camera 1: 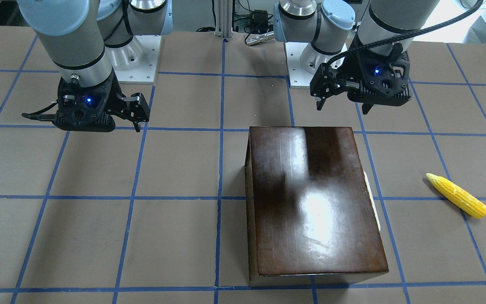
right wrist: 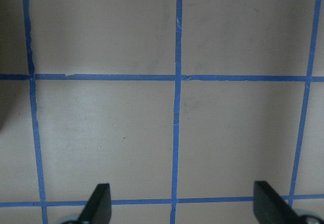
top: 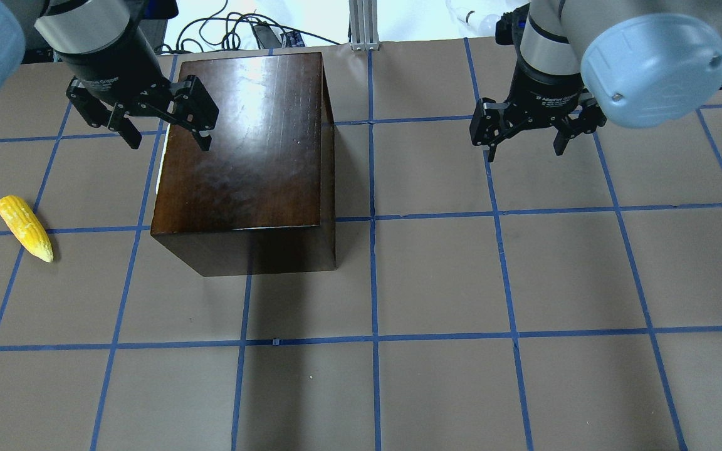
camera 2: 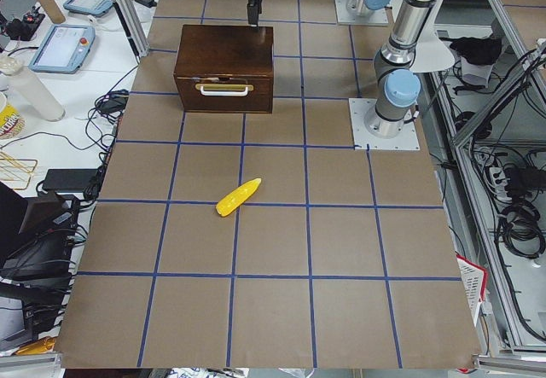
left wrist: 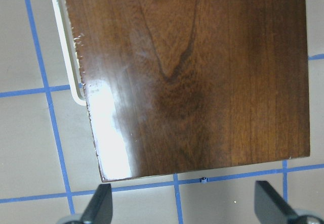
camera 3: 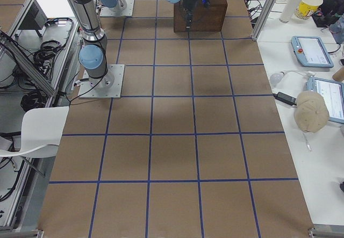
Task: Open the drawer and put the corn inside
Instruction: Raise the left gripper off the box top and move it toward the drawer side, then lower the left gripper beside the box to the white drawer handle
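The glossy dark-brown box (top: 248, 144) stands on the table, its drawer shut. The drawer's front panel (camera 2: 226, 90), with a white handle (left wrist: 66, 47), faces the robot's left. The yellow corn (top: 26, 228) lies on the table to the left of the box, apart from it; it also shows in the front-facing view (camera 1: 458, 195). My left gripper (top: 163, 125) is open and empty, hovering above the box's top near its handle side, and it shows in the left wrist view (left wrist: 185, 209). My right gripper (top: 524, 134) is open and empty above bare table, well right of the box.
The table (top: 436, 282) is brown with a blue tape grid. The arm bases (camera 1: 133, 63) stand at the robot's edge. Side benches hold tablets (camera 3: 310, 51) and cables beyond the table's ends.
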Motion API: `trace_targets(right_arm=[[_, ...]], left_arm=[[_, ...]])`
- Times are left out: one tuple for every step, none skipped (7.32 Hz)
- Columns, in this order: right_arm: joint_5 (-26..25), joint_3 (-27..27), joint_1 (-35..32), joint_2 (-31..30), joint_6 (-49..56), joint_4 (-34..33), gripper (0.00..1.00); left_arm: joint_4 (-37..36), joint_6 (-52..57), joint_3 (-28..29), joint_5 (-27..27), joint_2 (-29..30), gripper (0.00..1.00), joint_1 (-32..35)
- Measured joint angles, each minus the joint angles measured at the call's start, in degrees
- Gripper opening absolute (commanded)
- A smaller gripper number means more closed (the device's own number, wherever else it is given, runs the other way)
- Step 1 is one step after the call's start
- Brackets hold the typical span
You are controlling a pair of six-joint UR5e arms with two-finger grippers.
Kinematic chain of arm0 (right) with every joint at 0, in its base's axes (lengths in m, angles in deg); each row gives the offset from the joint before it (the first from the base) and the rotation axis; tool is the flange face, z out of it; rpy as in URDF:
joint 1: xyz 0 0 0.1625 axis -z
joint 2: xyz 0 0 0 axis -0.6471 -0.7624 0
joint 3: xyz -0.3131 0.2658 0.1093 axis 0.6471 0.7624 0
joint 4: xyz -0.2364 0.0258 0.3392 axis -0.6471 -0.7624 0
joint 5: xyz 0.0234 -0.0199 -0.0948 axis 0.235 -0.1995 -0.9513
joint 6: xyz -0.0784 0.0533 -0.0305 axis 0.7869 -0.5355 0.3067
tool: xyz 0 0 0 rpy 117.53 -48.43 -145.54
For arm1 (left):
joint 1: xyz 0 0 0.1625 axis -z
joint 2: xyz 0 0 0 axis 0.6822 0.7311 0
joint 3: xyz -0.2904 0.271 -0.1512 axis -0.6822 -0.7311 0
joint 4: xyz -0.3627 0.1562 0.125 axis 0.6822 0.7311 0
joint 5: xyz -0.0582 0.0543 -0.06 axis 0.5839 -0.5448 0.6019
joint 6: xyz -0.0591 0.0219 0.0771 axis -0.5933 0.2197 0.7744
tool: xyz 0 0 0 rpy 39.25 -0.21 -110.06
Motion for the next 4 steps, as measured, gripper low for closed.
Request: trace_targets(right_arm=[[0.00, 0.00, 0.00, 0.00, 0.00, 0.01, 1.00], [-0.02, 0.00, 0.00, 0.00, 0.00, 0.01, 1.00], [-0.06, 0.00, 0.00, -0.01, 0.00, 0.00, 1.00], [-0.08, 0.00, 0.00, -0.02, 0.00, 0.00, 1.00]], left_arm=[[0.18, 0.31, 0.59, 0.41, 0.06, 1.00, -3.09], [0.35, 1.34, 1.31, 0.55, 0.17, 1.00, -6.43], [0.41, 3.55, 1.79, 0.48, 0.66, 1.00, -9.91], [0.33, 5.95, 1.98, 0.46, 1.44, 1.00, -13.45]])
